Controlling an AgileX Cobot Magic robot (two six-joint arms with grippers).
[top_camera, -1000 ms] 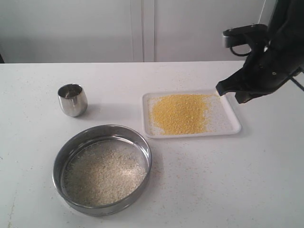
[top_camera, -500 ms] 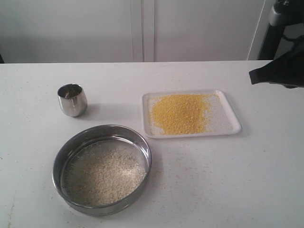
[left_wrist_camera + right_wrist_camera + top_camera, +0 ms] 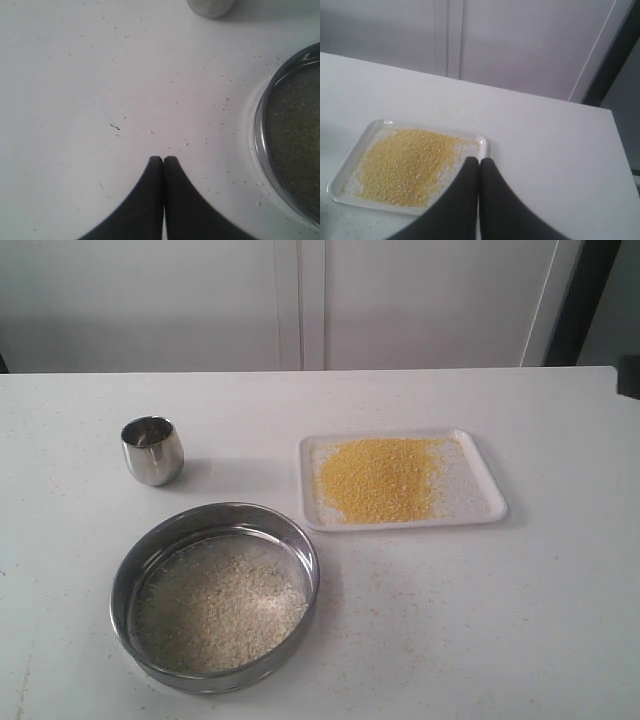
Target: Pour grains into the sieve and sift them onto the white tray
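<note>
The sieve (image 3: 214, 595), a wide steel ring with mesh bottom, sits at the front left of the table and holds the coarser pale grains (image 3: 220, 605). Fine yellow grains (image 3: 380, 478) lie heaped on the white tray (image 3: 484, 502) at centre right. In the left wrist view my left gripper (image 3: 163, 159) is shut and empty over bare table, with the sieve's rim (image 3: 261, 150) off to one side. My right gripper (image 3: 479, 160) is shut and empty, raised high and well away from the white tray (image 3: 342, 181). Neither gripper's fingers show in the exterior view.
A small rounded steel cup (image 3: 152, 450) stands upright behind the sieve; its base (image 3: 210, 6) shows in the left wrist view. Loose granules speckle the table (image 3: 450, 620). A dark bit of the right arm (image 3: 629, 376) sits at the right edge.
The right arm has pulled back from above the tray's far right corner, moving right until it has almost left the exterior view. Sieve, tray and cup have not moved.
</note>
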